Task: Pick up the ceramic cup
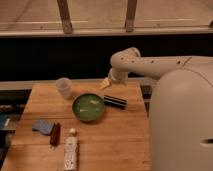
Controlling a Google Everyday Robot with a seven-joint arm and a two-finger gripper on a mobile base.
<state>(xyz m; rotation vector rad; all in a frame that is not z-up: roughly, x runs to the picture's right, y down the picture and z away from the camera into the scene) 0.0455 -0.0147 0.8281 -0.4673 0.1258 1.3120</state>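
Observation:
The ceramic cup (64, 87) is small, whitish and handleless. It stands upright on the wooden table (115, 137) near its back left. The wide green bowl (88, 107) sits just right of it and closer to me. My gripper (104, 84) hangs from the white arm (150, 65) over the table's back edge, right of the cup and above the bowl's far right side. It is apart from the cup and holds nothing that I can see.
A black cylinder-like object (115, 101) lies right of the bowl. A blue sponge (42, 126), a dark red item (54, 134) and a white bottle (71, 150) lie at the front left. The robot's white body (182, 125) fills the right side.

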